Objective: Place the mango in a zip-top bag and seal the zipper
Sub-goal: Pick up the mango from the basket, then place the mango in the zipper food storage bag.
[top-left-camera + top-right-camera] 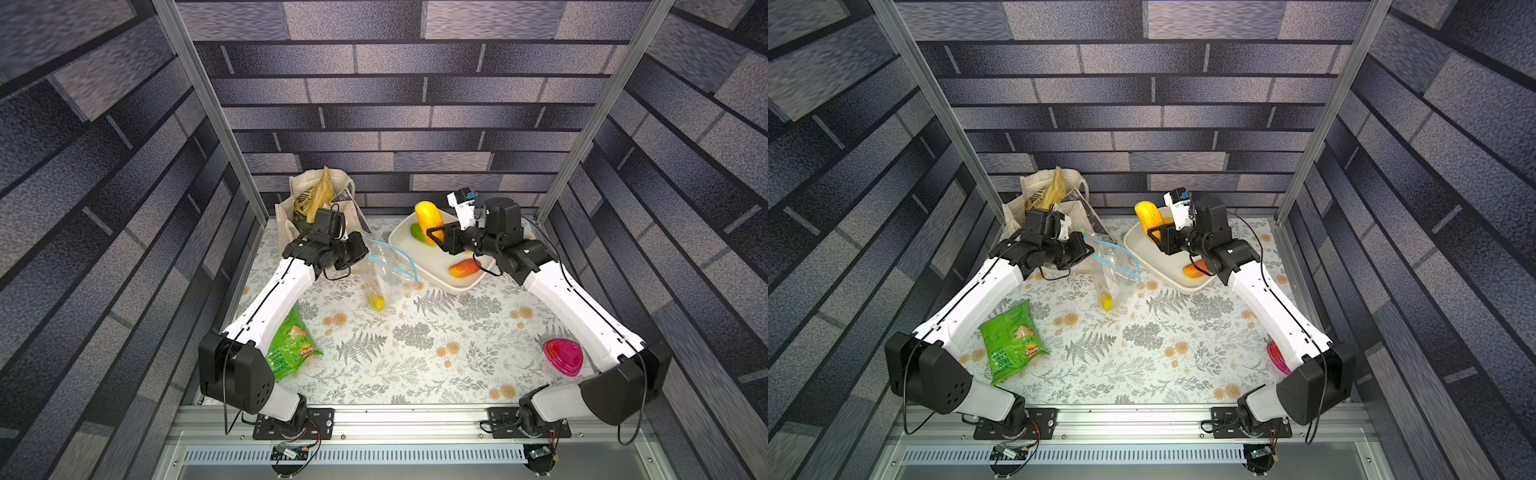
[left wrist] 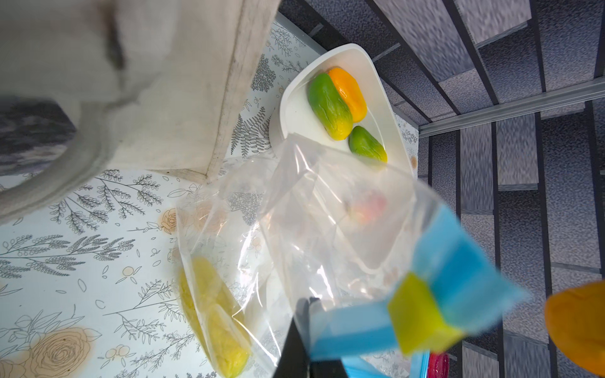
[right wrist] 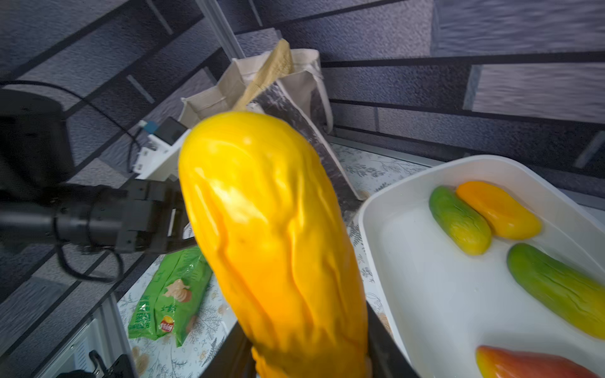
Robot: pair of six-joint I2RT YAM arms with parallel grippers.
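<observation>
L hand [image 1: 360, 248] clenched on zipper [image 1: 397, 254] of zip-top bag [image 1: 388, 280]; mouth open, 1 yellow fruit [image 1: 376, 302] inside. R hand [image 1: 435, 237] grasps mango [image 1: 428, 216] over tray [image 1: 453, 289].

tops: high front, downward | wrists: close-up, sharing tray [image 2: 298, 121]

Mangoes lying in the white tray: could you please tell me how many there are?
4: a green-yellow one beside an orange one, a larger green one, and a red-orange one; the tray's cropped corner may hide more.
</observation>
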